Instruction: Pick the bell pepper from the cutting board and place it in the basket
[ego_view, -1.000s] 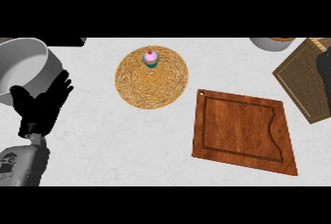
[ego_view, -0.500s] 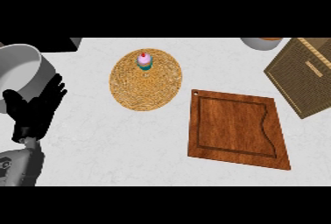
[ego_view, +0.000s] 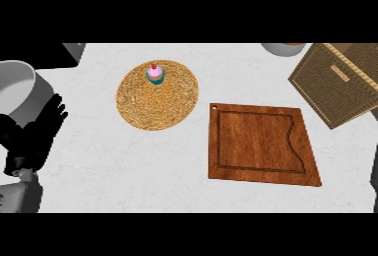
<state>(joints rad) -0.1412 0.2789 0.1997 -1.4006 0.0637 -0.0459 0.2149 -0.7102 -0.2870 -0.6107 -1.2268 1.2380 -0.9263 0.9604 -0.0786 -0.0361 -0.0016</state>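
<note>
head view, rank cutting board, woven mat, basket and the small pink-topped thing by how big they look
1. cutting board
2. woven mat
3. pink-topped thing, sitting on the mat
Unranked: basket. It runs off the view's edge; its visible part looks about the mat's size.

A cupcake sits on a woven mat.

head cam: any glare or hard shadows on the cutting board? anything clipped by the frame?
Head view: light is flat and even, with no glare on the cutting board and no hard shadows on the counter. The basket is clipped at the top and right edges, and the grey pot at the left. The open left hand is near-black and shows little detail.
</note>
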